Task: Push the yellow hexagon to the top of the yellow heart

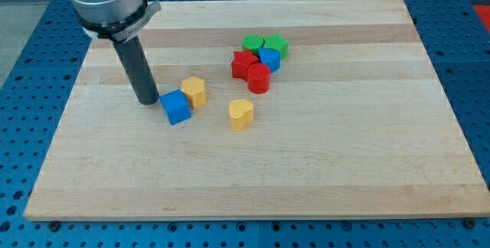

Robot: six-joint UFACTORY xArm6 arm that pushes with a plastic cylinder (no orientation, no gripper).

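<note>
Rod tip (147, 101) touches nothing, nine o'clock of blue cube (175, 107); yellow hexagon block (194, 92) sits ten o'clock of yellow heart block (241, 114), unfinished.

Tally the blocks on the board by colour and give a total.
Yellow: 2, the yellow hexagon and the yellow heart
Blue: 2, a blue cube by my tip and a blue block in the cluster
Red: 2, a red star and a red cylinder
Green: 2, a green block and a green star
Total: 8
</note>
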